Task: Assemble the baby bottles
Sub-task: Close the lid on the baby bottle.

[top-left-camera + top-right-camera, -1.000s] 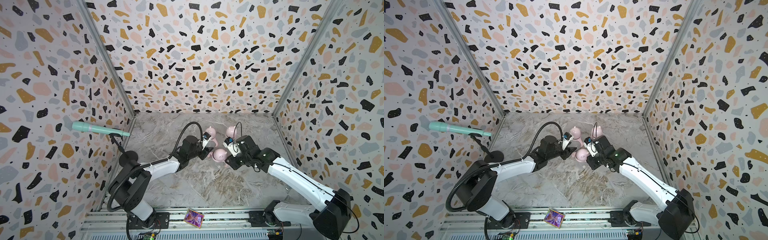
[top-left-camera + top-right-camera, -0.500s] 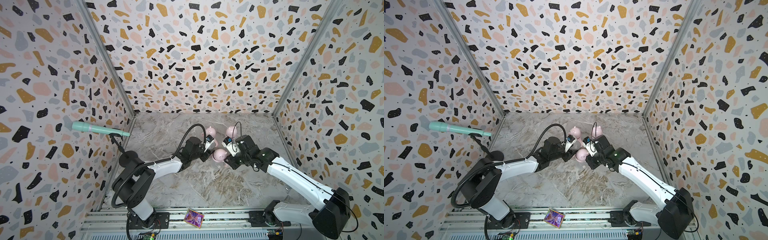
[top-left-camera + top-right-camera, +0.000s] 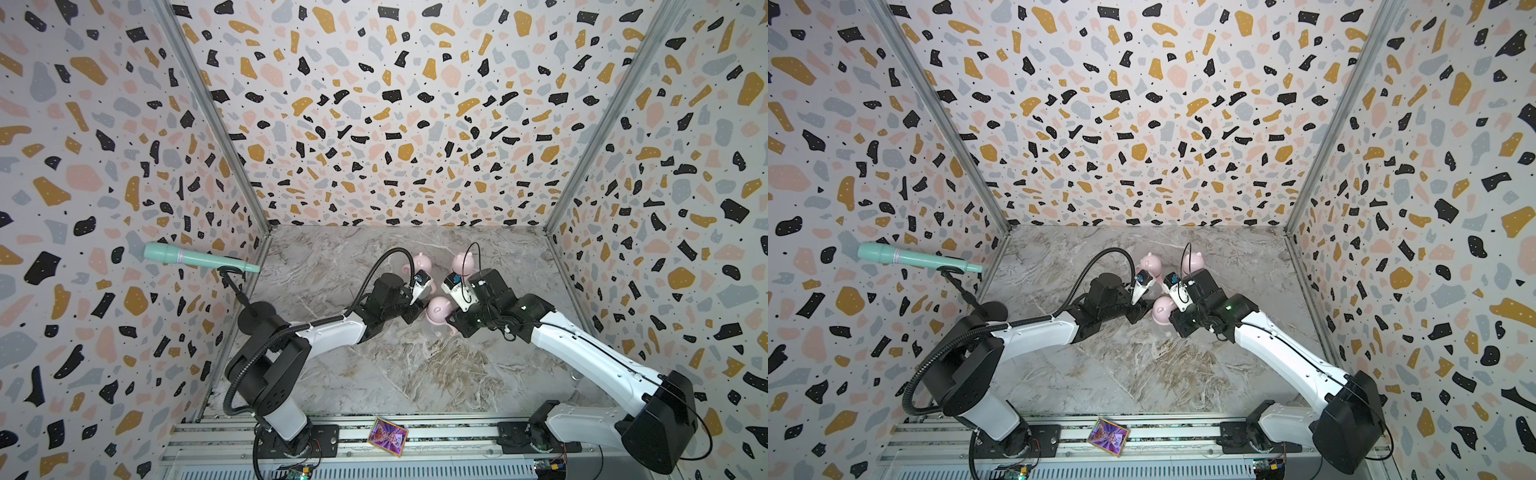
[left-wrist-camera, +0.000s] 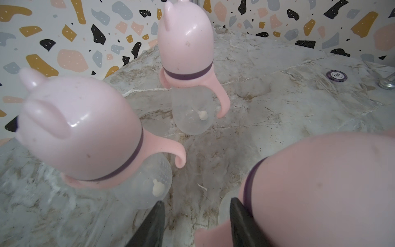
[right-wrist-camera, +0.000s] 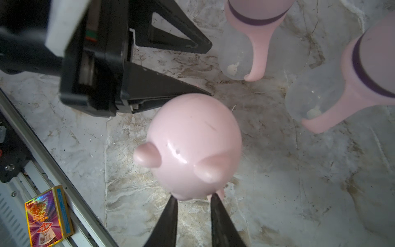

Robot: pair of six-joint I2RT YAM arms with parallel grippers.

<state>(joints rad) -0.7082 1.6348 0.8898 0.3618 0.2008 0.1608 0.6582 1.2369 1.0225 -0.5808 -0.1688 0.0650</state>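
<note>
The nearest bottle stands in the middle of the table, just before a second bottle and a third bottle, all capped. Its cap hides my right gripper's tips, so I cannot tell whether those narrow-set jaws pinch anything. My left gripper reaches in low from the opposite side, jaws apart, holding nothing.

Terrazzo booth
A grey veined marble-look floor is enclosed by white speckled wall panels, joined by grey metal corner posts.
</note>
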